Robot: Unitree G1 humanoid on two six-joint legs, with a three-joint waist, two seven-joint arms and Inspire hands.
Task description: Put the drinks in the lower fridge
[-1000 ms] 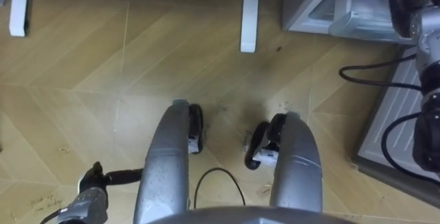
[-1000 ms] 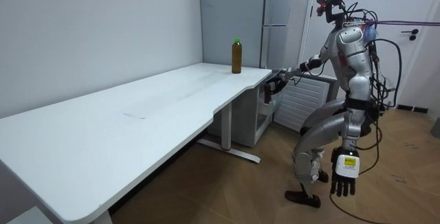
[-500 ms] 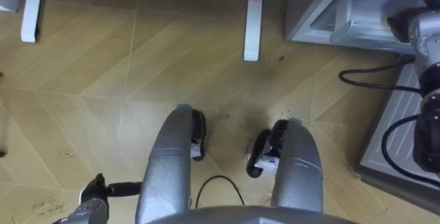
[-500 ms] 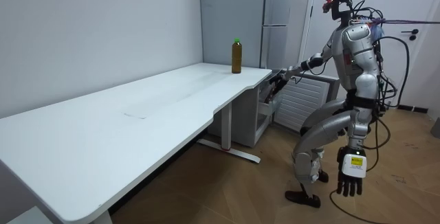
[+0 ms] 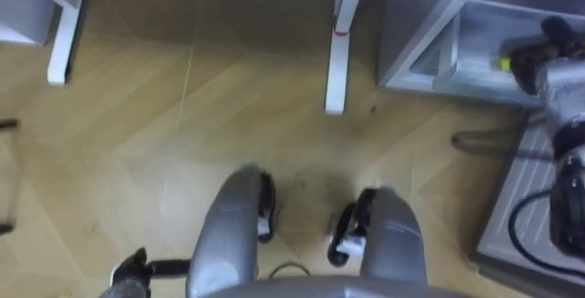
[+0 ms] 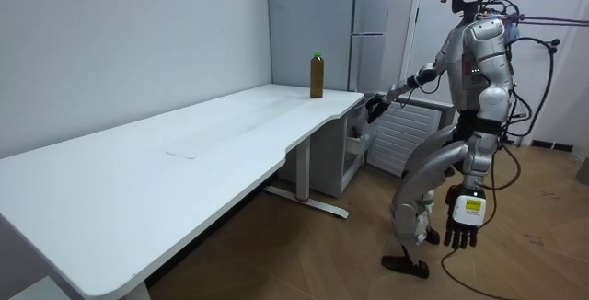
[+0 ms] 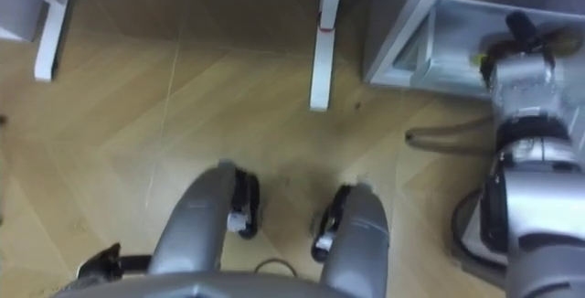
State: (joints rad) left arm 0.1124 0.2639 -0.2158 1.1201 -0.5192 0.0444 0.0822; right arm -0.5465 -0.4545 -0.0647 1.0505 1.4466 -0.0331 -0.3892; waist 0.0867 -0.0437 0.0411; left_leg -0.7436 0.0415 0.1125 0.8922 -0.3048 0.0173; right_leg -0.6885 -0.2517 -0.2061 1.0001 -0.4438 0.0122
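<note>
Drink bottle (image 6: 317, 75), green cap, stands upright at the far end of the white table (image 6: 184, 162), well apart from both hands. Right hand (image 6: 375, 107) is stretched out by the open lower fridge compartment (image 5: 439, 37); we can't tell its grip. Left hand (image 6: 463, 222) hangs beside the leg, fingers straight and loose, holding nothing. Robot stands on the wood floor (image 5: 137, 152), near the table's far end, facing the fridge.

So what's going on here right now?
The robot stands at the end of the table, with its right hand stretched toward the lower fridge, which looks open. Its left hand hangs open at its side, holding nothing. The bottle stands on the table, not yet picked up.
</note>
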